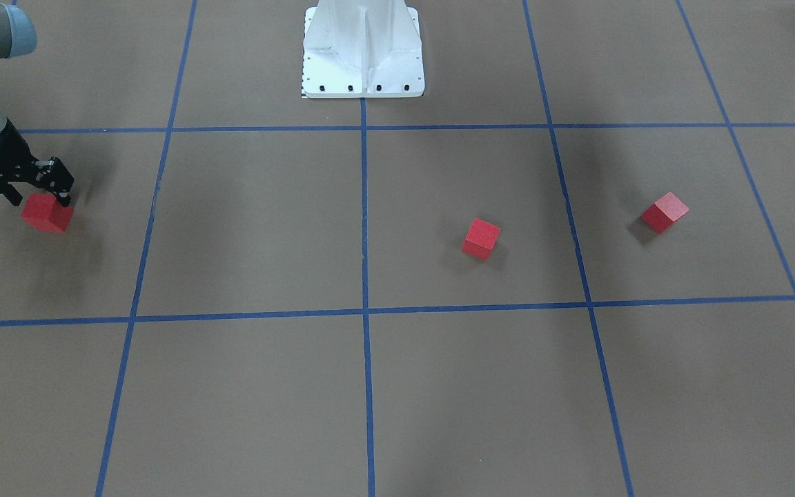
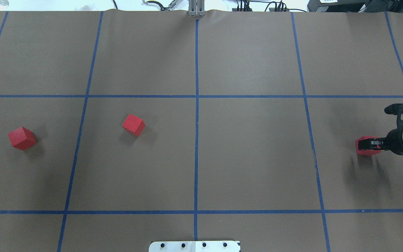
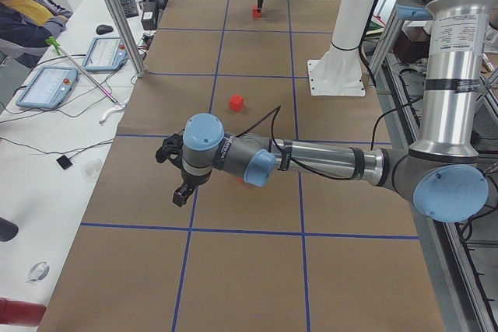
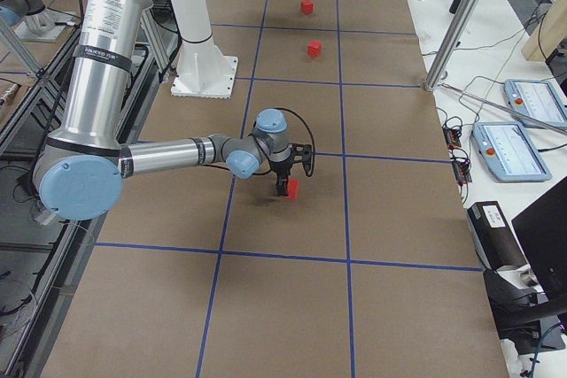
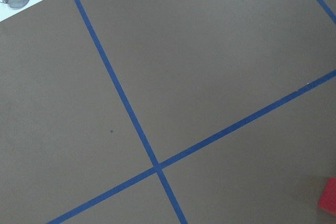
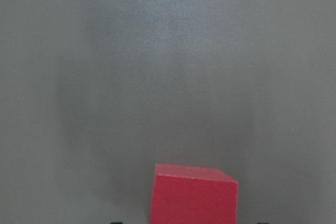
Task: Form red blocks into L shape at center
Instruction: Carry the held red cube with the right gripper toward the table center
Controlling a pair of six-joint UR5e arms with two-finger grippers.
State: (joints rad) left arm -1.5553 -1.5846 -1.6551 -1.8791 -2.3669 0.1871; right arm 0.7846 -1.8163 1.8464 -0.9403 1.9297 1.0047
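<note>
Three red blocks lie on the brown gridded table. One [image 1: 482, 238] [image 2: 133, 124] lies left of the middle vertical tape line [image 2: 196, 140] in the overhead view. A second [image 1: 664, 212] [image 2: 21, 138] lies at that view's far left. The third [image 1: 51, 219] [image 2: 364, 150] is at the far right, between the fingers of my right gripper [image 1: 40, 201] [image 2: 369, 142]. In the right wrist view this block [image 6: 193, 195] has gaps to both fingertips, so the gripper is open. My left gripper [image 3: 179, 184] hovers over the table; it is open.
The white robot base [image 1: 363, 52] [image 2: 194, 246] stands on the middle line at the table's near edge. An operator [image 3: 23, 13] and tablets are beside the table's far side. A metal post [image 4: 452, 33] stands at that edge.
</note>
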